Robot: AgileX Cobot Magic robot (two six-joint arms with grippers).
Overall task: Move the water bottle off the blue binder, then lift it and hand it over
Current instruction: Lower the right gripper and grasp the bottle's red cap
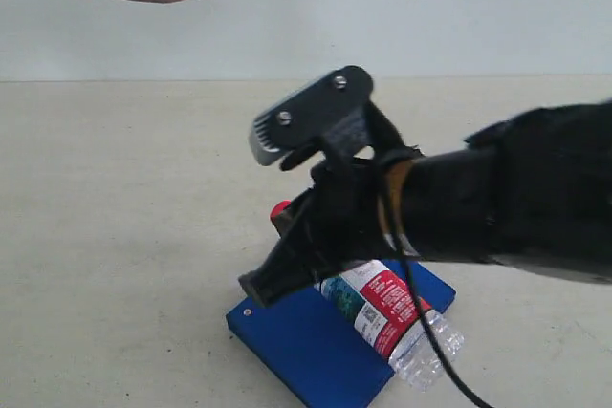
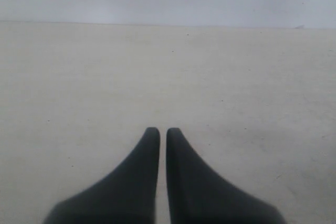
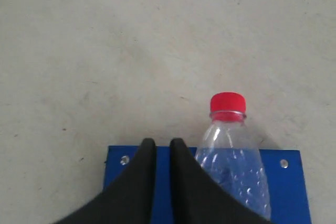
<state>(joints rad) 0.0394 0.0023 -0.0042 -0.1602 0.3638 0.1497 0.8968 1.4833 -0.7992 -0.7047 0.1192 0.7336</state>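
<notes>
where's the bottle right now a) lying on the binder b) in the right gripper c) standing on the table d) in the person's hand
a: the bottle lies on its side on the binder, and the right gripper is beside it, not around it.

Soft, even, diffuse light; faint shadows; hazy, low-contrast, slightly blurred pictures throughout.

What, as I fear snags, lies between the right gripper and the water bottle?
Only a bare sliver of blue binder, between right gripper and water bottle in the right wrist view.
</notes>
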